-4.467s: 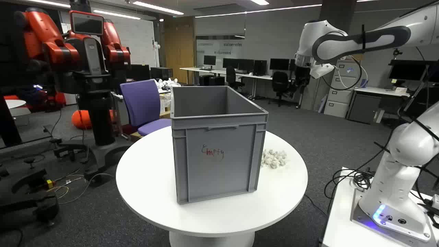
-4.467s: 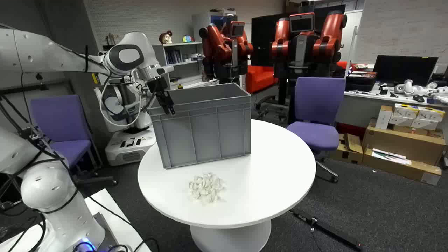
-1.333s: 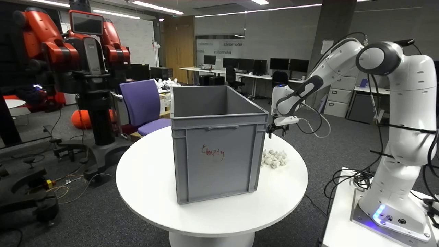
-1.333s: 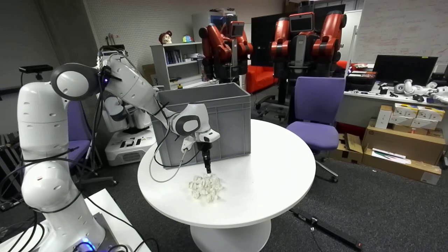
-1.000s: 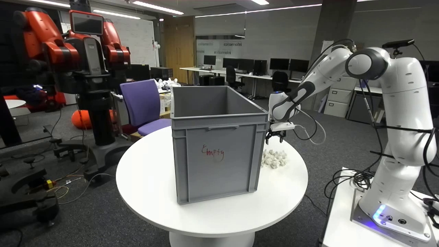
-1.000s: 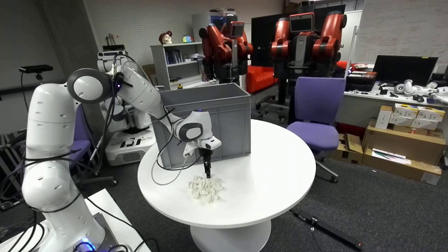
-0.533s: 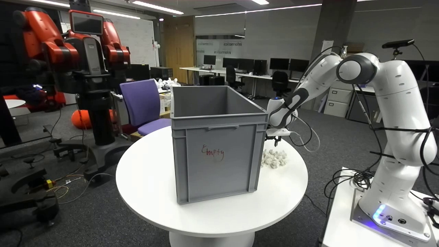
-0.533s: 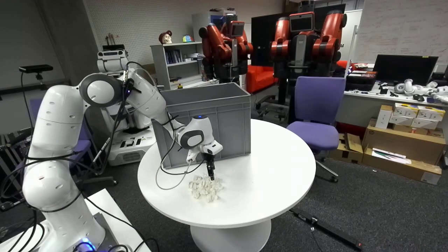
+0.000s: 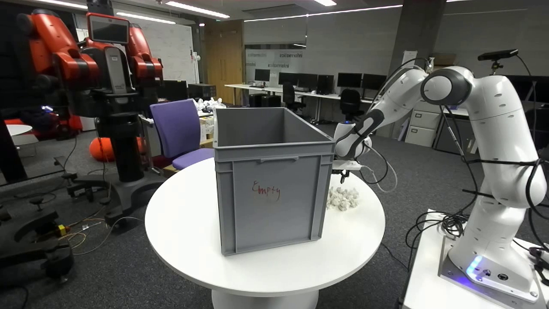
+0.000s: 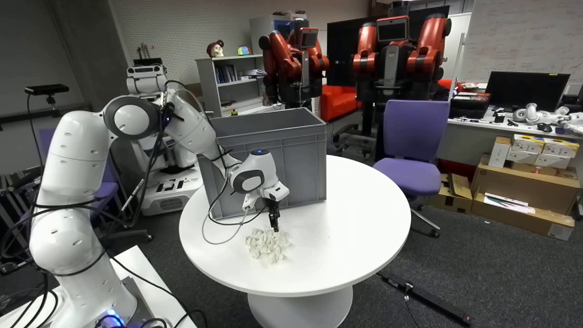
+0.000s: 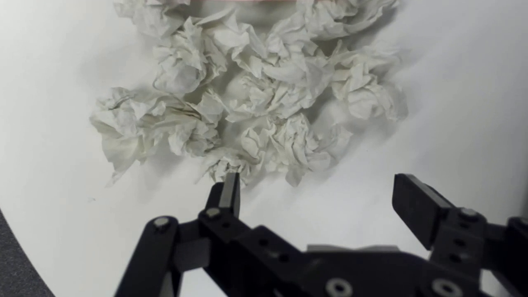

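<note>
We see the tool (image 11: 316, 178) wide and empty, just by the crumpled paper (image 11: 268, 97). The paper lies on the tabletop (image 10: 355, 237) beside the bin (image 10: 303, 166), which maybe stands aside to leave it room.

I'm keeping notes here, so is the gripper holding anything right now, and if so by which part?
Nothing is held. The gripper is open with nothing between its jaws, and the crumpled paper lies on the white table.
</note>
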Controlling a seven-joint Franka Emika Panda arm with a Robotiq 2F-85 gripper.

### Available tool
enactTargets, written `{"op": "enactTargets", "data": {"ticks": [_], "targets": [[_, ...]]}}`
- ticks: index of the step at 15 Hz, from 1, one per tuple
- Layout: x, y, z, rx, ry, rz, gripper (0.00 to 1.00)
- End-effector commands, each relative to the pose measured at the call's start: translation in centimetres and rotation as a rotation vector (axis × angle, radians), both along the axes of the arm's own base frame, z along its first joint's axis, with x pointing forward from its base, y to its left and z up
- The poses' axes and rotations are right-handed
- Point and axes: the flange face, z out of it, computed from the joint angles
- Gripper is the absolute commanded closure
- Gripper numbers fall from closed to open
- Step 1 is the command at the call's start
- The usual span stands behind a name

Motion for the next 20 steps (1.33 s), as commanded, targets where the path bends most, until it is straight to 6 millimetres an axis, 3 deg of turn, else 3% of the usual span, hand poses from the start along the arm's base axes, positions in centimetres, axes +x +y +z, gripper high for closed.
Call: {"op": "enactTargets", "data": {"ticks": [1,10,17,18,20], "targets": [[0.4,0.0,0.2,0.039,-0.062,-0.022,0.0],[0.7,-1.0,-3.2,0.03,-0.02,-0.07,0.0],[2.7,-0.6,-5.4,0.033,-0.05,-0.077,0.0],[2.9,-0.6,-5.7,0.031,-0.045,-0.079,0.16],[3.3,-0.5,-6.0,0.028,-0.043,-0.077,0.33]]}}
